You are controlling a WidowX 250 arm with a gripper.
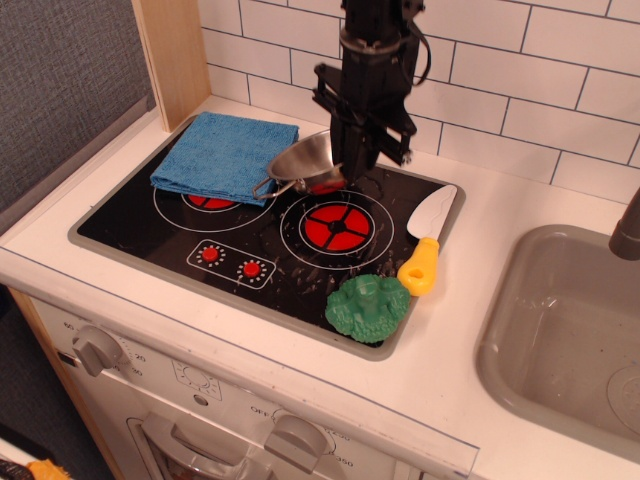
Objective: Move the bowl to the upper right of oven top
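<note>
The shiny steel bowl [303, 166] hangs tilted in the air over the back middle of the black oven top [260, 245], between the two red burners. One wire loop handle points down to the left. My black gripper [352, 160] comes down from above and is shut on the bowl's right rim. The gripper hides the far right part of the bowl.
A folded blue cloth [225, 155] lies on the back left burner. A white and yellow toy knife [428, 240] lies on the oven top's right edge. A green broccoli toy [367, 306] sits at its front right corner. A grey sink [570, 330] is to the right.
</note>
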